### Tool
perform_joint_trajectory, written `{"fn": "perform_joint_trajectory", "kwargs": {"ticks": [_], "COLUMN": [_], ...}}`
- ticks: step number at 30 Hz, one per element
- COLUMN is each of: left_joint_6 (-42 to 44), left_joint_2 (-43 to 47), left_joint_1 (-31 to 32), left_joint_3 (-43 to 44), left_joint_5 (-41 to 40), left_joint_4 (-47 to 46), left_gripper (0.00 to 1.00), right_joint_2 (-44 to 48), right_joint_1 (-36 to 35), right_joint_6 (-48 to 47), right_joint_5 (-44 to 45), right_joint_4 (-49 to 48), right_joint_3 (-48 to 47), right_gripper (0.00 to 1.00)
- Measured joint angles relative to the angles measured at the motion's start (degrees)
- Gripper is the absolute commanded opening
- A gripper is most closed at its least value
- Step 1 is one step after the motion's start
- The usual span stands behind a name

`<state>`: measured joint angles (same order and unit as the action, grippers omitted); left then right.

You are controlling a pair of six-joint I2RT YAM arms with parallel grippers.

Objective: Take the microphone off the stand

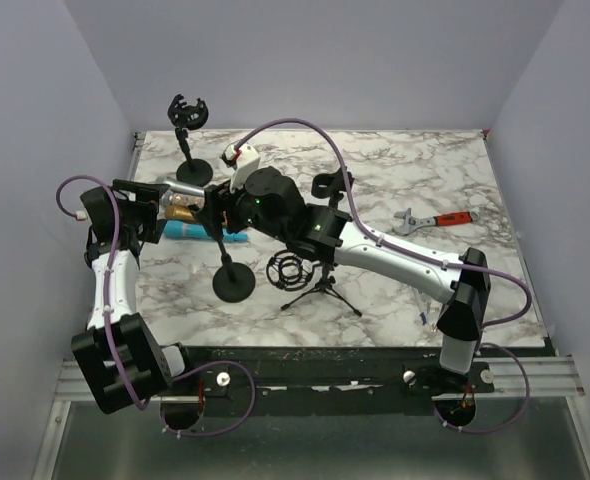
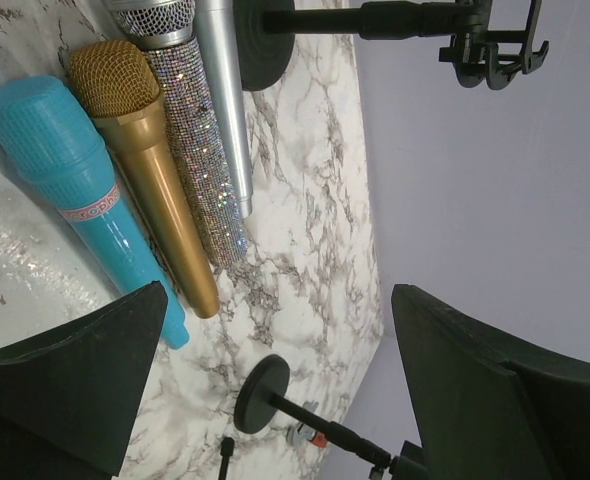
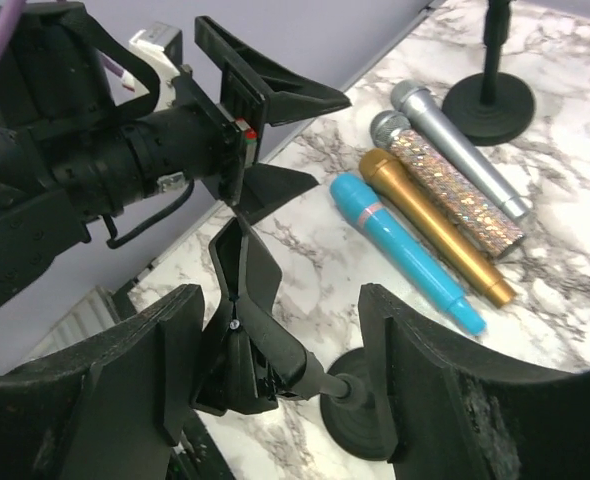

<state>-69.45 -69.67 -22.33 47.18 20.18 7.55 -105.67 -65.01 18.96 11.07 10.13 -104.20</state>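
Note:
Four microphones lie side by side on the marble table: blue, gold, glittery and silver. They also show in the left wrist view, with the blue one nearest. A black stand with a round base rises to an empty clip. My right gripper is open, with its fingers on either side of that clip. My left gripper is open and empty, hovering just past the microphones' head ends. It also shows in the right wrist view.
A second round-base stand with an empty clip stands at the back left. A tripod stand with a wire shock mount is in the middle. A red-handled wrench lies at the right. Walls close in the left, back and right.

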Motion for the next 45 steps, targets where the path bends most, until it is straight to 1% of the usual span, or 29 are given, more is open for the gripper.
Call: {"fn": "perform_joint_trajectory", "kwargs": {"ticks": [2,5,7,10,19,23,28,29,31,32,34,36,40,43,45], "left_joint_6": [0.0,0.0,0.0,0.0,0.0,0.0,1.8,2.5,3.8,4.9,6.8,9.2,14.4,18.4,22.0], "left_joint_2": [0.1,0.3,0.5,1.2,2.6,2.6,3.0,3.2,3.8,4.3,5.5,6.9,10.3,14.2,17.8], "left_joint_1": [-0.2,-0.3,-0.4,-0.5,-0.5,-0.5,-0.1,0.2,1.1,1.9,3.4,5.6,10.0,13.2,15.6], "left_joint_3": [-0.3,-0.9,-1.1,-1.2,-1.3,-1.4,-1.5,-1.5,-1.4,-1.4,-1.3,-0.7,0.1,0.1,0.1], "left_joint_5": [0.3,0.7,0.9,0.9,0.9,0.9,0.8,0.8,0.2,-0.1,-0.6,-1.4,-3.0,-4.8,-6.7], "left_joint_4": [-0.4,-0.9,-1.1,-1.1,-2.0,-2.2,-2.3,-2.3,-2.3,-2.3,-2.3,-2.5,-4.0,-4.8,-5.7], "left_gripper": [0.98,0.98,0.98,0.97,0.97,0.97,0.97,0.97,0.97,0.97,0.97,0.97,0.96,0.96,0.97], "right_joint_2": [-0.7,-0.8,-0.8,-0.6,-0.7,-0.7,-1.3,-1.4,-1.5,-1.5,-1.5,-0.9,2.7,9.3,16.0], "right_joint_1": [0.0,0.0,0.0,0.0,0.5,0.5,0.6,0.6,0.6,0.6,0.6,0.6,0.6,0.6,0.6], "right_joint_6": [0.1,0.2,0.4,1.0,2.7,2.6,1.4,0.8,0.2,-0.6,-1.6,-2.6,-4.3,-5.4,-5.8], "right_joint_5": [-0.7,-1.4,-1.4,-1.3,-2.4,-2.4,-2.4,-2.4,-2.4,-2.4,-2.4,-2.3,-0.8,2.0,5.4], "right_joint_4": [-0.2,-0.9,-2.5,-5.6,-8.2,-8.5,-5.9,-4.9,-3.3,-2.3,-1.2,-0.9,0.3,0.5,0.3], "right_joint_3": [0.0,0.1,0.9,3.5,13.6,13.7,11.5,10.8,9.7,8.9,7.4,6.7,7.6,11.6,16.3], "right_gripper": [0.59,0.42,0.35,0.32,0.32,0.37,0.53,0.59,0.78,0.86,0.96,1.0,1.0,1.0,1.0]}}
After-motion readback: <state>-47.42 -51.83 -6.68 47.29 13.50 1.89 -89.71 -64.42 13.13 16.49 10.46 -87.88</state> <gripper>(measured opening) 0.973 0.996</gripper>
